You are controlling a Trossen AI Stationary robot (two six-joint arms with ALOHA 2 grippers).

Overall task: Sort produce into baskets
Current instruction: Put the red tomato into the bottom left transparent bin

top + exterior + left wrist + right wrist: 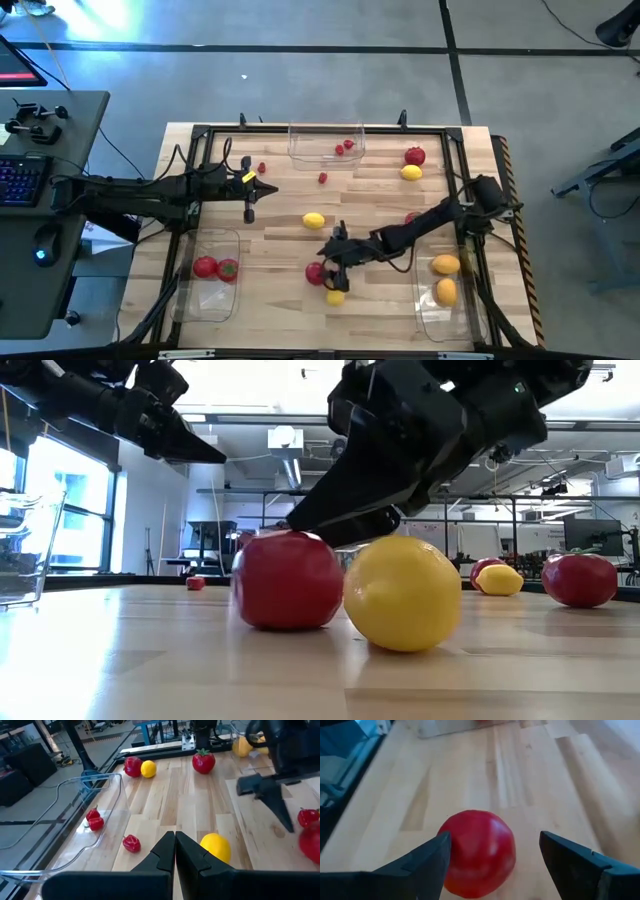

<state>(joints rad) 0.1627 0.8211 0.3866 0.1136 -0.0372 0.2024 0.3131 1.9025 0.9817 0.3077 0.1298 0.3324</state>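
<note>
The right hand (330, 262) hangs low over the counter (380, 205) near the middle of its front edge, fingers spread wide to either side of a red tomato (477, 851), a stance that suits closing on it; neither finger touches it yet, as far as the wrist view shows. The tomato is round, smooth and glossy, and it sits just beside a yellow lemon (402, 593), so the approach probably has to avoid nudging that neighbour. The left hand (250, 203) waits toward the left side of the counter, its fingers pressed together and holding nothing, with another lemon (314, 221) a short way ahead of them. Outward, a clear basket (211, 300) at the front left corner holds two tomatoes, one (447, 312) at the front right corner holds two orange ovals, and one (305, 148) at the back edge holds small red berries (344, 147). More produce lies loose near the back right corner.
</note>
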